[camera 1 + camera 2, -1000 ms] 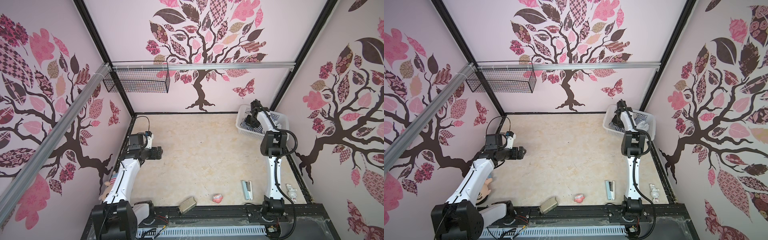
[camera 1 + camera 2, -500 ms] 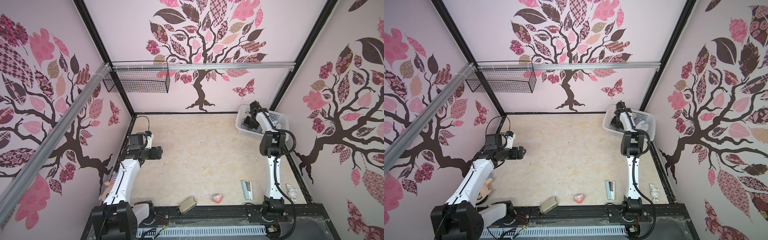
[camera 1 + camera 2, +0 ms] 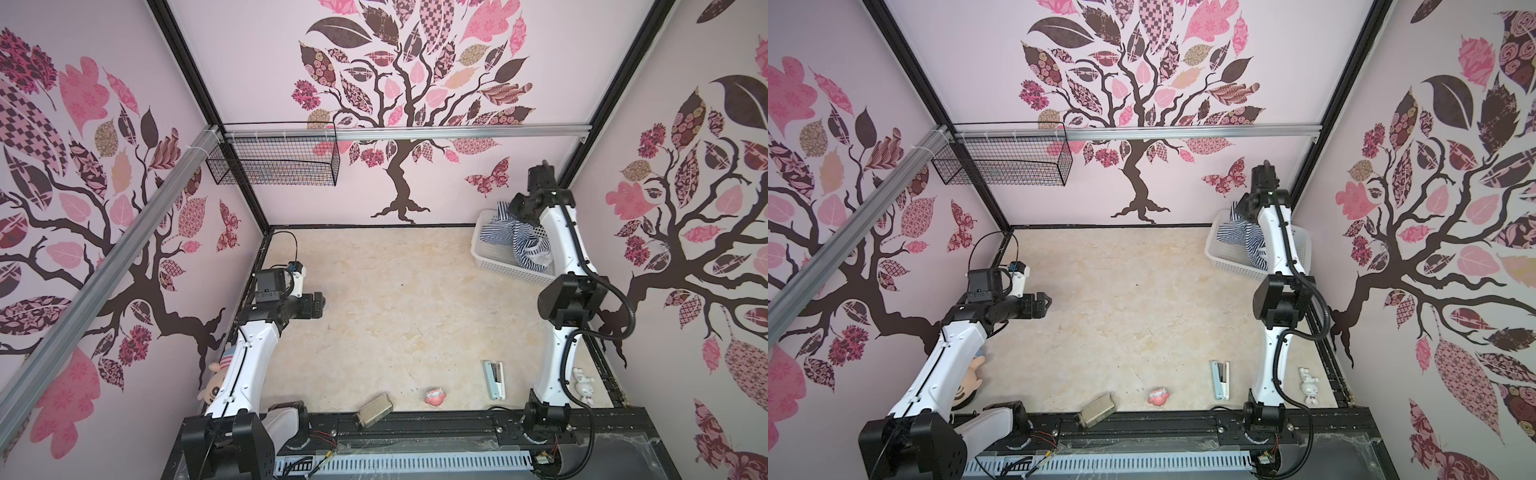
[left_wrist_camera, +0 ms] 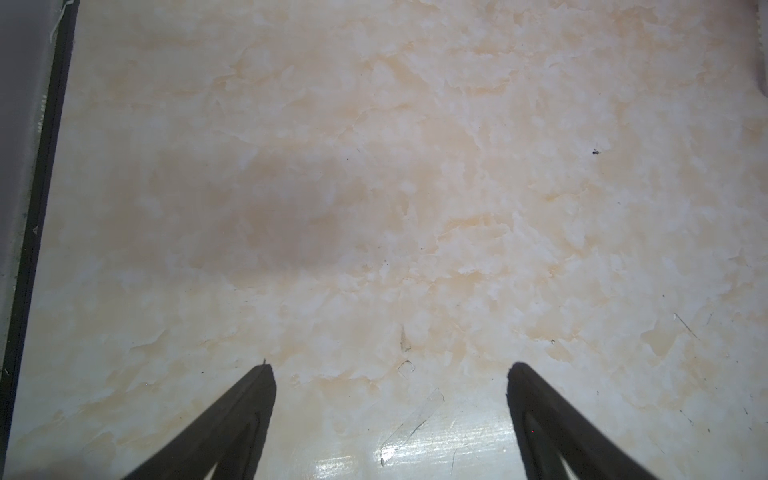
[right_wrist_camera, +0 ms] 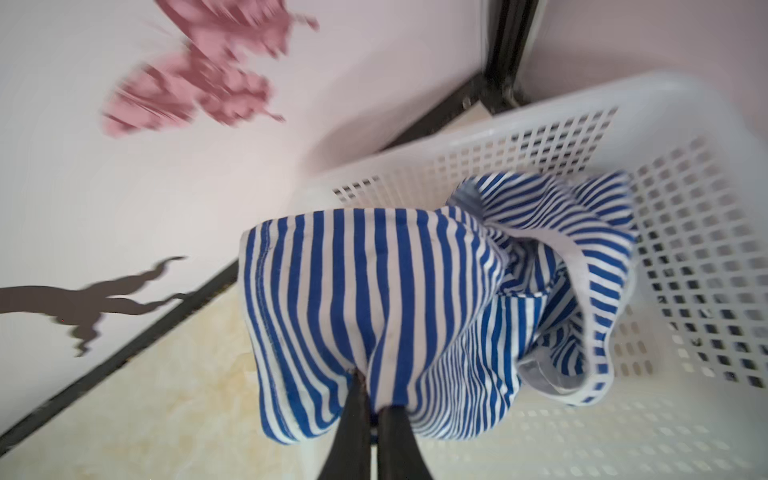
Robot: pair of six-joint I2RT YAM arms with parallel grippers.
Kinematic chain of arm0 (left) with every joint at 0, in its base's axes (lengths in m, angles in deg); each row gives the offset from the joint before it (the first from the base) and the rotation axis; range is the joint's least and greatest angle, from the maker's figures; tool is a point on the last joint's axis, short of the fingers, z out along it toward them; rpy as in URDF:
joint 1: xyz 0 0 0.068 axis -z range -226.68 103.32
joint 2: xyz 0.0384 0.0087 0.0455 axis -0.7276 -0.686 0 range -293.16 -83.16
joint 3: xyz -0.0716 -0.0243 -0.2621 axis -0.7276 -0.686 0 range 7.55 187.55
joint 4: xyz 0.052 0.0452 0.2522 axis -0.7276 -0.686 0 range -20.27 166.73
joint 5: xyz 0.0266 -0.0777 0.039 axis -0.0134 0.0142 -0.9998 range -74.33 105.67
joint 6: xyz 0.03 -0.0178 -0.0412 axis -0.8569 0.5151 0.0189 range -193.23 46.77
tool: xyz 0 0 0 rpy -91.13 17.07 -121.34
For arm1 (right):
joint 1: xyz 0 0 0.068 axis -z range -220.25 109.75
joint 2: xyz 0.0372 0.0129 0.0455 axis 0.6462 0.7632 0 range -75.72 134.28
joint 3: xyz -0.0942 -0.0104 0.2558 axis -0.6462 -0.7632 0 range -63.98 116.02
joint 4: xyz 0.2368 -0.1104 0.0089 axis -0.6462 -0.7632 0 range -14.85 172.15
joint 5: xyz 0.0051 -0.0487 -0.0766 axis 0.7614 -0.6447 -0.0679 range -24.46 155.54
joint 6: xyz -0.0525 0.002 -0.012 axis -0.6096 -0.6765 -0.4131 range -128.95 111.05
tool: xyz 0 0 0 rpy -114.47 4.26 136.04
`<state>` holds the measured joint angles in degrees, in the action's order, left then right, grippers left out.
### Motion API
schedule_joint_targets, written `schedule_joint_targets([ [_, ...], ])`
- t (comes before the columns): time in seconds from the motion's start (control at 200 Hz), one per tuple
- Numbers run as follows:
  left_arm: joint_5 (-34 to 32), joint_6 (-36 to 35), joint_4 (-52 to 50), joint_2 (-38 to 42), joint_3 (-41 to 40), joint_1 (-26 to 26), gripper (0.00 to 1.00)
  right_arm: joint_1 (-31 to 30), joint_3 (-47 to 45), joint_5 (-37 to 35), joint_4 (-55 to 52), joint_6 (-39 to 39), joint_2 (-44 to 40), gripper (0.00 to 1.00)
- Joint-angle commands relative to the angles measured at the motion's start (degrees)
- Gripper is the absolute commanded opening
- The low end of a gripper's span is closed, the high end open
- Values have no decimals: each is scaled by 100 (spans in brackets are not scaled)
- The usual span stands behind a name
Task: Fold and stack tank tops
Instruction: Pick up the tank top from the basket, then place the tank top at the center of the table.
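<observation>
In both top views the navy-and-white striped tank top (image 3: 503, 233) (image 3: 1236, 232) hangs bunched over the white plastic basket (image 3: 498, 266) at the back right corner. My right gripper (image 3: 512, 210) is shut on a fold of the tank top, lifted above the basket rim. In the right wrist view the two black fingers (image 5: 353, 415) pinch the striped cloth (image 5: 374, 299), whose white-trimmed opening droops toward the basket wall (image 5: 685, 208). My left gripper (image 3: 320, 305) (image 4: 390, 370) hovers open over bare table at the left, holding nothing.
Along the table's front edge lie a tan box (image 3: 373, 410), a pink toy (image 3: 435, 397), a stapler (image 3: 494, 379) and a white bunny figure (image 3: 584, 386). A plush doll (image 3: 216, 382) sits beside the left arm. A wire basket (image 3: 272, 166) hangs on the back-left wall.
My right gripper has shut on the tank top inside the basket and risen, pulling the cloth up above the rim. The left arm has not moved.
</observation>
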<state>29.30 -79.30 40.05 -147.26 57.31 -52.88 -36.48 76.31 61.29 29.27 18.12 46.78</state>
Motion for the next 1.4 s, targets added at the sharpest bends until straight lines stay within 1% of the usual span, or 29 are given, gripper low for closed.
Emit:
schedule_joint_targets([
  [0.0,87,-50,51,81,-37,-22,92,-24,347,854,-56,-10,-857,0],
  [0.05,71,-57,74,81,-42,-22,92,-43,535,1499,-34,29,-1091,0],
  [0.145,24,-79,153,115,-72,-22,93,-262,824,2174,182,106,-1666,0],
  [0.205,-18,-70,212,134,-93,-27,93,-362,813,2597,453,225,-2034,0],
  [0.275,-70,-70,223,147,-81,-35,93,-388,633,3259,879,531,-2500,0],
  [0.345,-106,-44,256,143,-78,-33,93,-414,222,3980,1455,956,-2879,0],
  [0.385,-122,-31,282,143,-80,-33,93,-493,8,4196,1664,1143,-3001,0],
  [0.425,-130,-23,301,134,-67,-31,93,-717,-140,4326,1754,1186,-3096,0],
  [0.555,-183,-17,311,108,-41,-31,93,-1757,-85,3904,1169,648,-3118,0],
  [0.701,-176,-43,302,156,-70,-31,93,-2612,-767,3352,1013,385,-3162,0],
  [0.786,-198,-70,295,202,-104,-31,94,-2857,-1245,3127,1008,290,-3170,0],
  [0.896,-222,-96,284,273,-156,-31,94,-2930,-1987,3093,1370,355,-3291,0],
  [0.966,-220,-104,285,292,-156,-31,94,-2934,-2141,3093,1465,375,-3256,0],
  [1.036,-215,-97,276,284,-134,-31,94,-2957,-2049,2913,1336,285,-3125,0],
  [1.151,-189,-88,262,244,-118,-35,94,-3018,-1953,2956,1330,289,-2905,0],
  [1.216,-185,-88,272,231,-134,-35,94,-3191,-1792,2910,1247,222,-2689,0],
  [1.261,-189,-88,276,214,-134,-35,94,-3385,-1605,2702,1039,74,-2495,0],
  [1.321,-192,-88,274,205,-128,-31,94,-3592,-917,2410,641,-130,-2147,0],
  [1.396,-202,-80,267,213,-132,-32,94,-3637,-100,2234,142,-259,-1748,0],
])
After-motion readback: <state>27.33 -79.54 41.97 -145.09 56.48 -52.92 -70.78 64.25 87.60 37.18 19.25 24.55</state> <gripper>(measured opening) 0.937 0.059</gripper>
